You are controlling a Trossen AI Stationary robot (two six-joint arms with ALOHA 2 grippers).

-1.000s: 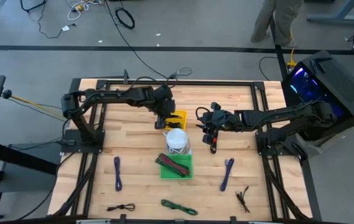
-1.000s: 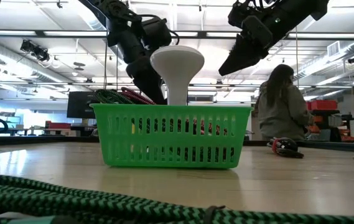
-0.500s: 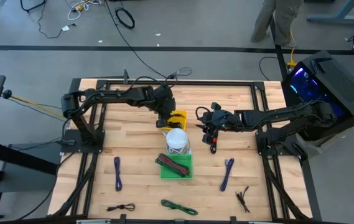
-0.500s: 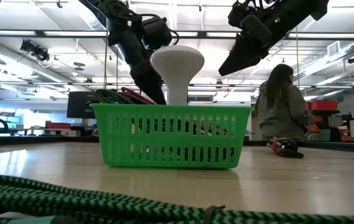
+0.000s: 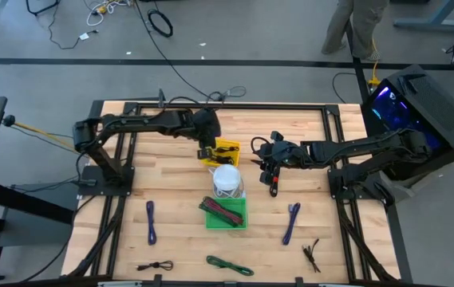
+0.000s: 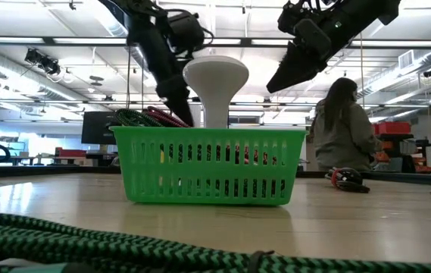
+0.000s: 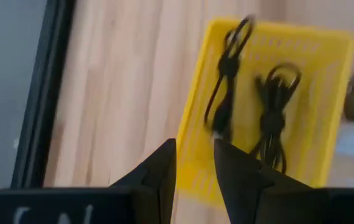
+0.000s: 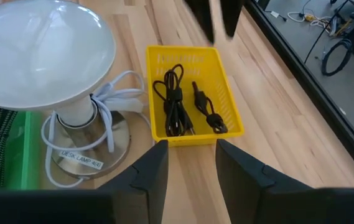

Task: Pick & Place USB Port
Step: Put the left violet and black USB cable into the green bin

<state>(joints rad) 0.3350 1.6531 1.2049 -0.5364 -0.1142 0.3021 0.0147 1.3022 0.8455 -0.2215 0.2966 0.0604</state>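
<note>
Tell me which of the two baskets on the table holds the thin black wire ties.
The yellow basket, beside the white lamp: two thin black wire ties lie in it. The green basket holds coloured straps instead.

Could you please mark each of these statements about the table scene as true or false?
1. The yellow tray holds dark wire ties. True.
2. The white desk lamp stands inside the green basket. False: it stands on the table beside the green basket.
3. The left gripper holds a tie. False: its fingers are parted and empty by the tray's edge.
4. The right gripper is above the bare table, right of the lamp. True.
5. The green basket is empty. False: it holds straps.
</note>
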